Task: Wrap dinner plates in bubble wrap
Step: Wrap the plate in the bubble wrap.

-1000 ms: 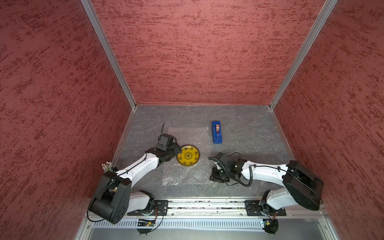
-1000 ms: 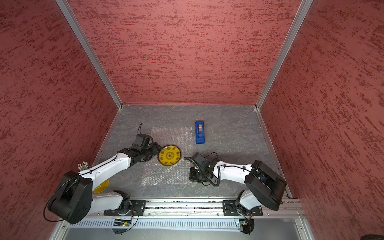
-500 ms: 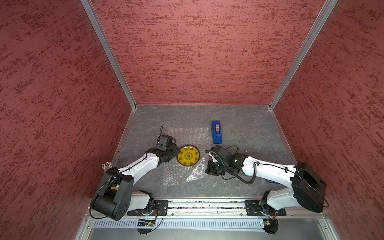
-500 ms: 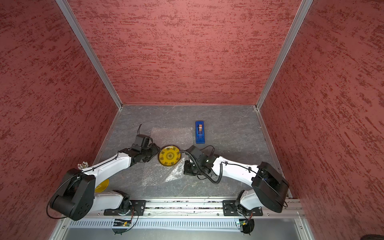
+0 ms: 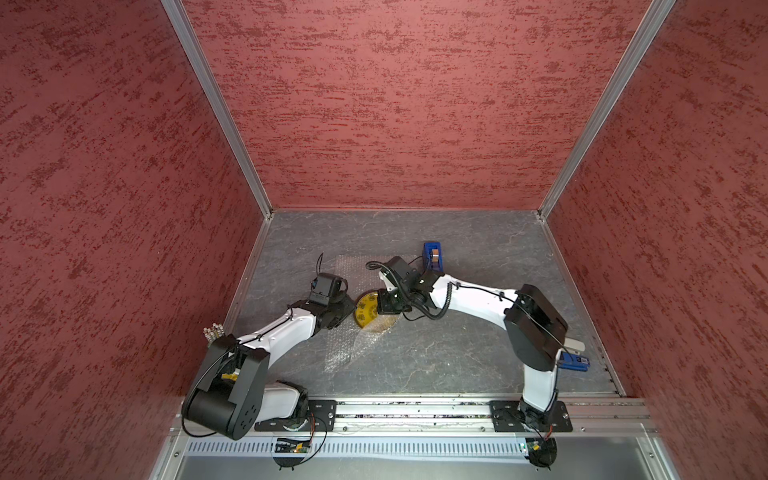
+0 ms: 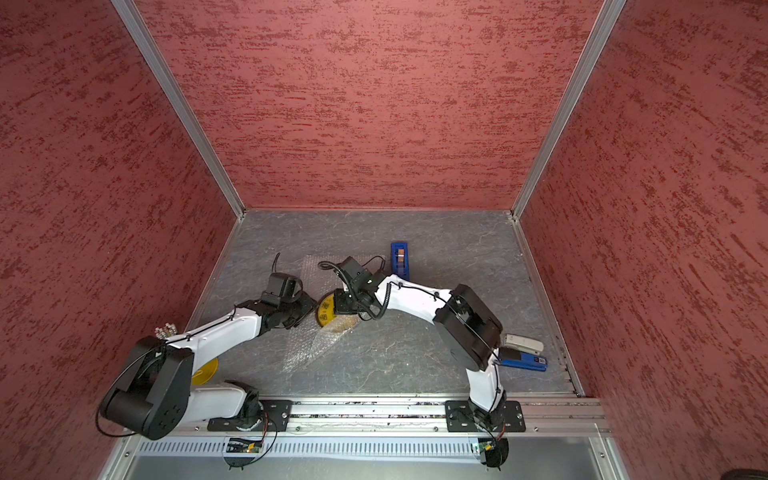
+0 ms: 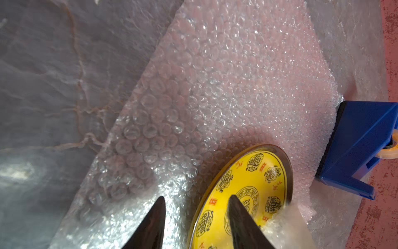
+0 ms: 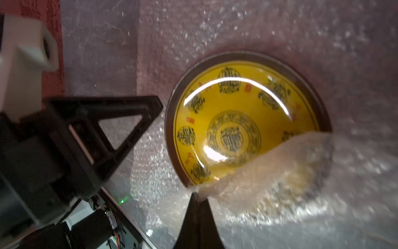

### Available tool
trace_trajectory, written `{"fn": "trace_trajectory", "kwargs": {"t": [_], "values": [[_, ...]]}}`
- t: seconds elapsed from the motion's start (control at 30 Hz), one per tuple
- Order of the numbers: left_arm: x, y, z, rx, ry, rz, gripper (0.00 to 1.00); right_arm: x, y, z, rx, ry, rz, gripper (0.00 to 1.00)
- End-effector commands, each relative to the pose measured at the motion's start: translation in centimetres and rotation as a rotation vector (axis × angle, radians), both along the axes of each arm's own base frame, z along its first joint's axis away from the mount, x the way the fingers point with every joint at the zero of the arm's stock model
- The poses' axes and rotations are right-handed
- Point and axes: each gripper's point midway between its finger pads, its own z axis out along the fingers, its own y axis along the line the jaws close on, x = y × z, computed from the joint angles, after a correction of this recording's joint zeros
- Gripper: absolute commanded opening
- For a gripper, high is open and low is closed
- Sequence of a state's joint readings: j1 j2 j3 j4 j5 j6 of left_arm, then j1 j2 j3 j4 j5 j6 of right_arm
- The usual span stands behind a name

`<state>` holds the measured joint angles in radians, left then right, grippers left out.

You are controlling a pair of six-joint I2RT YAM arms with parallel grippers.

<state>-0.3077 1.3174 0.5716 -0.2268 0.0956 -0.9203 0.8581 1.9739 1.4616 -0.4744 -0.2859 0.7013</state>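
A yellow dish (image 6: pixel 205 370) was mostly hidden by the left arm (image 6: pixel 224 328). The left gripper (image 7: pixel 196 197), jaws apart, was set astride the rim of the plate (image 7: pixel 254 185), laid on the bubble wrap (image 7: pixel 226 75). A wrap corner, folded over the plate, was pinched in the closed right gripper (image 8: pixel 195 196). A tape dispenser (image 5: pixel 432 254) was placed just beyond.

Your two arms, the left arm (image 5: pixel 286 332) and the right arm (image 5: pixel 473 297), wear white shells between bulky black joint housings. Thin black cables are clipped along both, and a coiled black cord loops at the right wrist. Black base plates (image 5: pixel 505 415) carry silver screws. The left gripper (image 7: pixel 196 198) and right gripper (image 8: pixel 195 196) have black jaws tapering to points.
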Motion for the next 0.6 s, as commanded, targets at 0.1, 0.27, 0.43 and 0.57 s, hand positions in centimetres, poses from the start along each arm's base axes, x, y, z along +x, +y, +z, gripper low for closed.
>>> {"fn": "trace_trajectory", "kwargs": {"t": [0.1,0.27,0.43,0.57], "values": [[-0.3,-0.6,1.6,0.059,-0.063,-0.023,0.37,2.8,1.4,-1.5,-0.005,0.041,0.017,0.00],[-1.0,-2.5,3.6,0.071,-0.156,-0.057,0.29,3.6,2.4,-3.6,-0.001,0.085,0.015,0.00],[-1.7,-4.2,3.2,0.026,-0.158,-0.056,0.23,4.5,2.7,-4.2,0.017,0.094,-0.009,0.09],[-1.5,-5.0,1.6,-0.032,-0.106,-0.046,0.20,4.5,3.3,-3.7,0.059,0.108,-0.002,0.35]]}}
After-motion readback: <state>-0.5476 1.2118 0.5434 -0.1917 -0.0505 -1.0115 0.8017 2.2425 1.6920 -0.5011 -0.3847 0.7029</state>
